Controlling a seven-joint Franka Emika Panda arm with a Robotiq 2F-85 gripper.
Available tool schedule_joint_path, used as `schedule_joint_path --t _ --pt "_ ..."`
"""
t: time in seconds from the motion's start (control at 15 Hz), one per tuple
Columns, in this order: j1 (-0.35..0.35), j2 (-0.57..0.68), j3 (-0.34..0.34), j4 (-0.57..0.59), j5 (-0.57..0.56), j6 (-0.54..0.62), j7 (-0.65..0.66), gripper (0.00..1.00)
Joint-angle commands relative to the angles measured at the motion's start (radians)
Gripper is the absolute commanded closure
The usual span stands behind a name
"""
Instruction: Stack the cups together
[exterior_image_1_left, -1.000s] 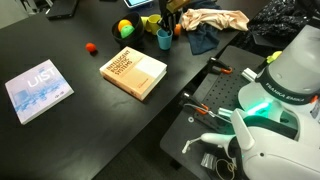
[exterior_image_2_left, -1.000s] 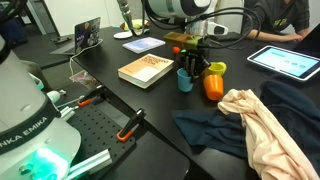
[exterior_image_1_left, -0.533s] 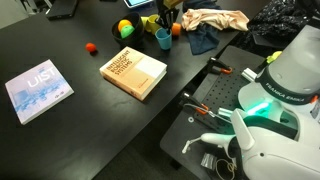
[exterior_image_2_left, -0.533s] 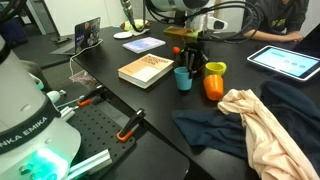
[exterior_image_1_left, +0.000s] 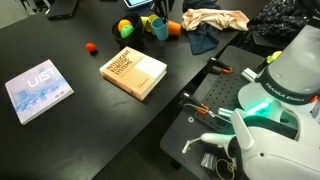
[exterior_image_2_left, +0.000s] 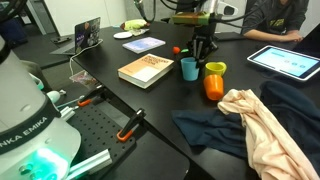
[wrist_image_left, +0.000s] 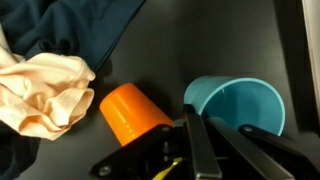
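The teal-blue cup (exterior_image_2_left: 189, 68) hangs just above the black table, held by its rim; it also shows in an exterior view (exterior_image_1_left: 161, 29) and in the wrist view (wrist_image_left: 238, 106). My gripper (exterior_image_2_left: 201, 55) (wrist_image_left: 222, 132) is shut on that rim, one finger inside the cup and one outside. The orange cup (exterior_image_2_left: 212, 87) (wrist_image_left: 134, 112) lies on its side right beside it. The yellow-green cup (exterior_image_2_left: 215, 69) stands upright just behind the orange one.
A tan book (exterior_image_2_left: 147, 69) (exterior_image_1_left: 134, 72) lies near the cups. A black bowl with orange and green balls (exterior_image_1_left: 125, 27) and a small red ball (exterior_image_1_left: 90, 47) sit on the table. A tan cloth (exterior_image_2_left: 252, 122) and a dark blue cloth (exterior_image_2_left: 205, 130) lie close by. A tablet (exterior_image_2_left: 286, 61) lies further back.
My gripper has lifted the teal-blue cup off the table and carried it a little toward the yellow-green and orange cups. The other cups have not moved.
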Motion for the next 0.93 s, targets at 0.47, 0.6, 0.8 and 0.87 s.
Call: schedule_joint_path --t 0.47,0.6,0.8,0.87 --pt "-0.031 0.056 -0.019 0.240 -0.016 -0.103 0.002 0.96" --pt "-0.033 0.072 -0.017 0.252 -0.016 -0.097 -0.002 0.96" --pt "-0.036 0.106 -0.014 0.262 -0.016 -0.054 -0.011 0.96" --pt "-0.035 0.117 -0.015 0.263 -0.021 -0.025 -0.014 0.96"
